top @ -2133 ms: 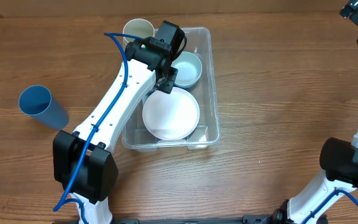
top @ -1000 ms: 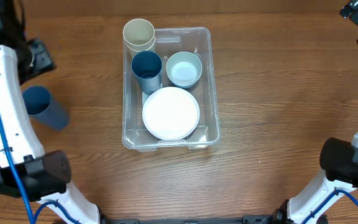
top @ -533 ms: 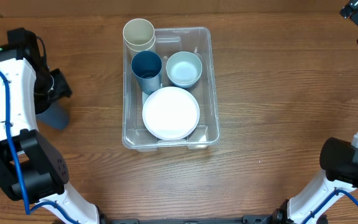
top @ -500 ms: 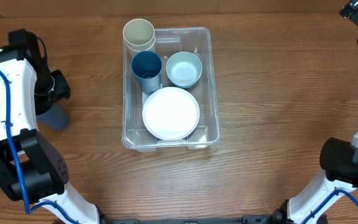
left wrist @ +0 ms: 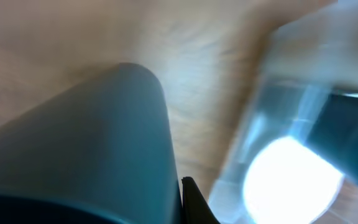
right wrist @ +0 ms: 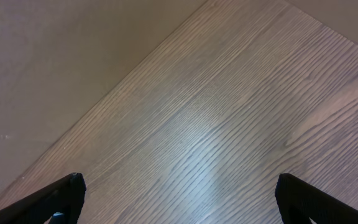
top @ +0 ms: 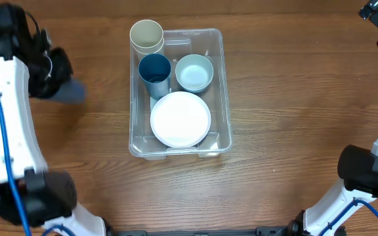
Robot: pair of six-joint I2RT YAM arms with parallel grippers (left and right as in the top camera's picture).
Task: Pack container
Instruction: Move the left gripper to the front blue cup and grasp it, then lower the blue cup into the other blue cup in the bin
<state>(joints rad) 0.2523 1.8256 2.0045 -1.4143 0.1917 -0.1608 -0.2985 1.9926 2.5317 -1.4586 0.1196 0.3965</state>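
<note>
Wood-grain table [top: 294, 98] fills the overhead view; the container [top: 224, 92] sits at its middle, long side running away from the robot. It is a clear, see-through plastic bin with rounded corners and a thick rim, and the wood shows through its walls. A cream cup [top: 146, 36] stands at its far left corner; a navy cup [top: 155, 71] and a pale bowl [top: 194, 72] sit side by side behind a white plate [top: 180, 119] that takes up the near half. Well to the left, the left gripper [top: 59, 82] is clamped on a blue cup [top: 75, 92], both blurred; on the left wrist camera that cup [left wrist: 92, 155] fills the foreground beside one dark fingertip [left wrist: 194, 202], with the container [left wrist: 272, 106] a smear beyond. The right gripper [right wrist: 188, 202] hangs at the far right edge, fingers spread wide over bare wood, gripping nothing.
</note>
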